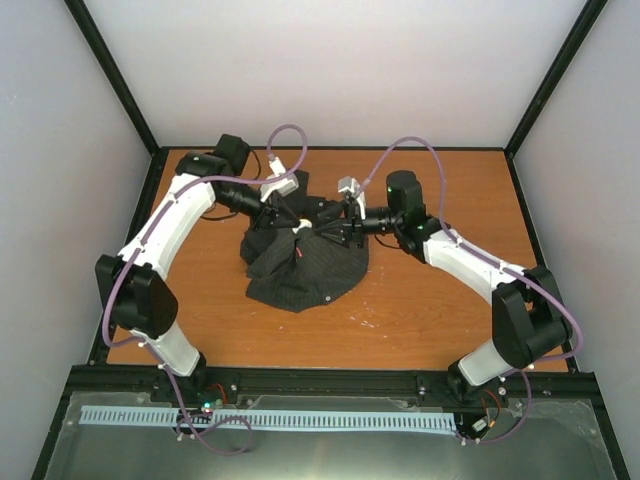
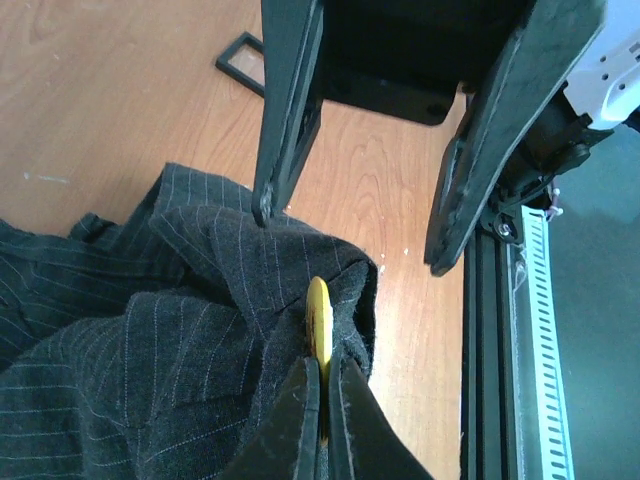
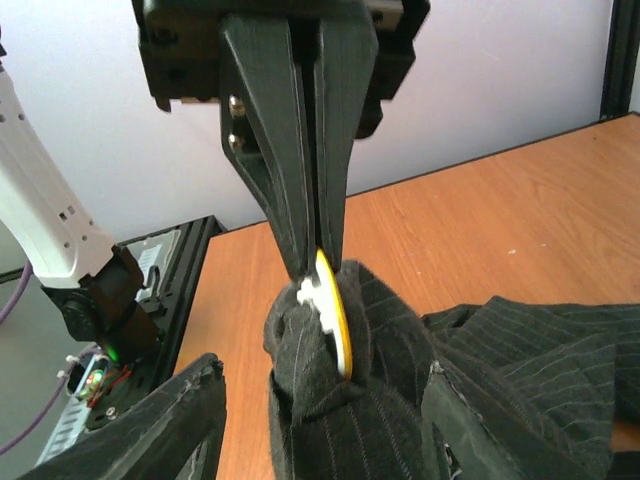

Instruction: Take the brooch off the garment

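Observation:
The brooch (image 2: pixel 318 315) is a flat yellow-gold disc with a white backing, pinned on a raised fold of the dark pinstriped garment (image 1: pixel 310 270). My left gripper (image 2: pixel 325 365) is shut on the disc's edge; it comes in from above in the right wrist view (image 3: pixel 315 262). The brooch (image 3: pixel 335 315) stands on edge there, with cloth (image 3: pixel 340 420) bunched under it. My right gripper (image 3: pixel 325 372) is open, its fingers (image 3: pixel 175 430) spread either side of the bunched cloth without closing on it. In the top view both grippers meet over the garment near the brooch (image 1: pixel 300 228).
A small black square tray (image 2: pixel 245 60) lies on the wooden table (image 1: pixel 430 290) beyond the garment. The black frame rail (image 2: pixel 490 330) and a white slotted strip (image 2: pixel 540 330) run along the near edge. Walls close in the sides and back.

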### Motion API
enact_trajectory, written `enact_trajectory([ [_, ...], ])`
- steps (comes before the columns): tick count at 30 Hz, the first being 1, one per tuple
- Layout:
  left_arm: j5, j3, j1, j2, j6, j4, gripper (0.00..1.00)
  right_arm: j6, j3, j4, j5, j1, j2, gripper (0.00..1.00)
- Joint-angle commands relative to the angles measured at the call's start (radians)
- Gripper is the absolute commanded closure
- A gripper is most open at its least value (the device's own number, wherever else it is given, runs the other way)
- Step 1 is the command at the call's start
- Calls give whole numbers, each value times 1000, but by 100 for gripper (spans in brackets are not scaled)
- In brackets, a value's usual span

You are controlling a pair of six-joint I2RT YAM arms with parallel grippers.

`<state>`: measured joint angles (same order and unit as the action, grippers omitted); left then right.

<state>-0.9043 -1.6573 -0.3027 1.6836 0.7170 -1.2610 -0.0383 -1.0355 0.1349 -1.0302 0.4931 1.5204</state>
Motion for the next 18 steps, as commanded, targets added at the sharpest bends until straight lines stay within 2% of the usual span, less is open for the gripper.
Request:
enact_trajectory([
  [1, -63, 15, 5, -99, -103, 145, 99, 158, 60, 193, 17, 8, -14, 47],
  [5, -62, 30, 5, -181, -249, 398, 99, 385, 120, 452, 43, -4, -36, 54],
  [9, -74, 66, 5, -273, -423, 703, 99, 599, 161, 714, 78, -47, -62, 54],
  [13, -102, 143, 5, -352, -633, 1034, 99, 778, 130, 946, 88, -97, -76, 53],
  [15, -111, 135, 5, -355, -716, 1146, 99, 809, 81, 958, 68, -102, -80, 50],
  [18, -154, 63, 5, -320, -786, 1156, 99, 827, 21, 945, 23, -102, -92, 48],
])
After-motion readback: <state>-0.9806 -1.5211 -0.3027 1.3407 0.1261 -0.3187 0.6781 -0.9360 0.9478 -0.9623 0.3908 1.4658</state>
